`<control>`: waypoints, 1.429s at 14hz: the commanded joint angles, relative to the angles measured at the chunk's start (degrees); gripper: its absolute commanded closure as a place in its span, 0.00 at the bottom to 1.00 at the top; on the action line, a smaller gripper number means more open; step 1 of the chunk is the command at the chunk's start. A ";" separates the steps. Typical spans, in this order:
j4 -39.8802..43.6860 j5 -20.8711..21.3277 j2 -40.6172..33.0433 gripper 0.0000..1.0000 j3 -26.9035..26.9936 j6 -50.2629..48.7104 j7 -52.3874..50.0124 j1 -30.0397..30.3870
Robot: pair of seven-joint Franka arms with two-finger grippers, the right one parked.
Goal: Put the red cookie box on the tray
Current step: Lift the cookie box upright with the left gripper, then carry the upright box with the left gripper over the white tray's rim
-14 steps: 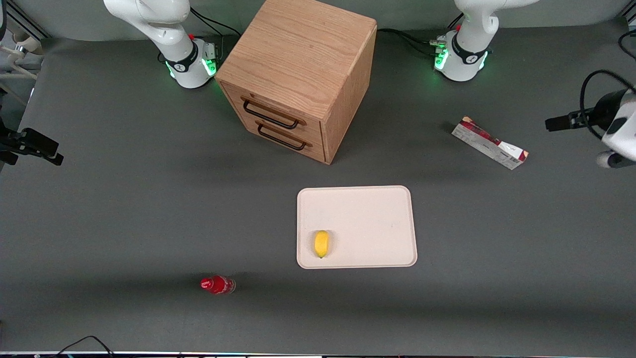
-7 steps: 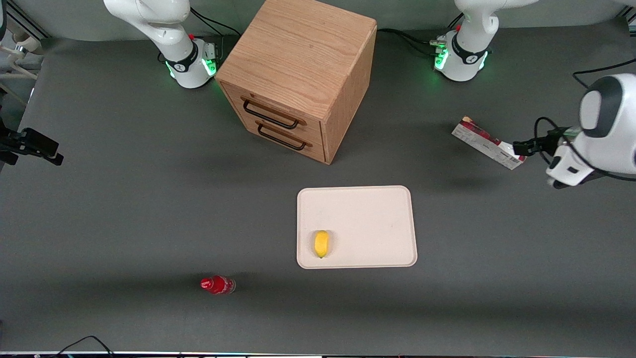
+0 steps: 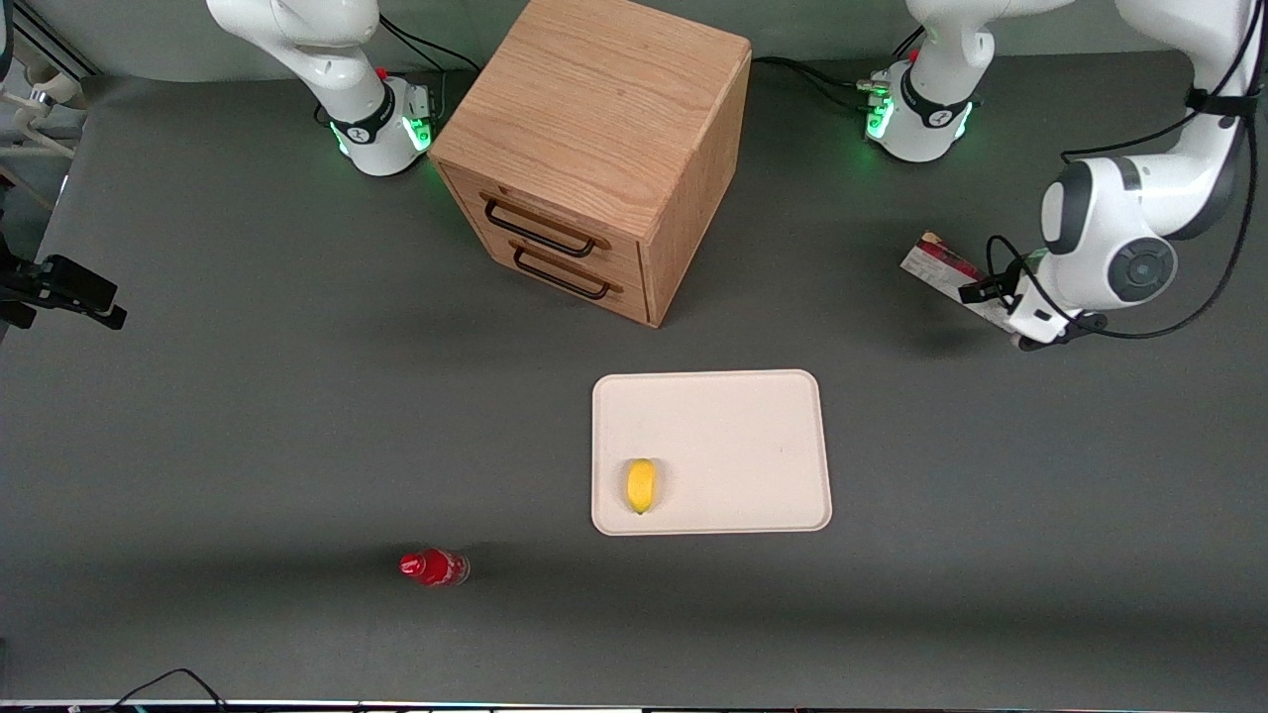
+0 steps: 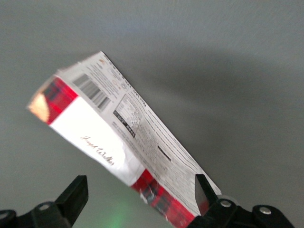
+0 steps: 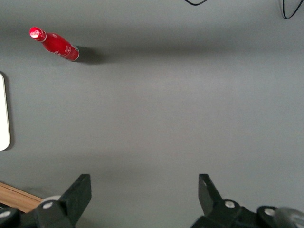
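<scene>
The red cookie box (image 3: 937, 261) lies flat on the dark table toward the working arm's end, farther from the front camera than the tray (image 3: 738, 436). My left gripper (image 3: 1005, 309) hangs directly over the box's white-panelled end and hides that end in the front view. In the left wrist view the box (image 4: 118, 137) runs slantwise, grey printed side and red and white face showing. The gripper (image 4: 140, 184) is open, its fingers (image 4: 75, 194) wide apart and still above the box. The cream-white tray sits mid-table.
A small yellow fruit (image 3: 641, 485) lies on the tray near its corner. A wooden drawer cabinet (image 3: 594, 149) stands farther back, between the arm bases. A small red bottle (image 3: 433, 566) lies near the front edge, toward the parked arm's end.
The left arm has swung in from the table's edge toward the box. Its gripper now sits over the box's white end. The box, tray, fruit and bottle have not moved.
</scene>
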 commanded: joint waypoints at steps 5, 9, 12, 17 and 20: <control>-4.16 1.48 -2.41 1.00 0.73 4.37 -1.39 -0.13; -0.49 1.31 -2.85 1.00 0.99 0.09 -1.57 -0.13; 10.03 0.52 -2.94 1.00 0.38 -12.37 -1.66 -0.22; 35.61 -3.35 1.09 1.00 -3.21 -31.90 -2.10 -0.57; 47.30 -3.35 6.18 1.00 -8.13 -35.96 -3.33 -0.74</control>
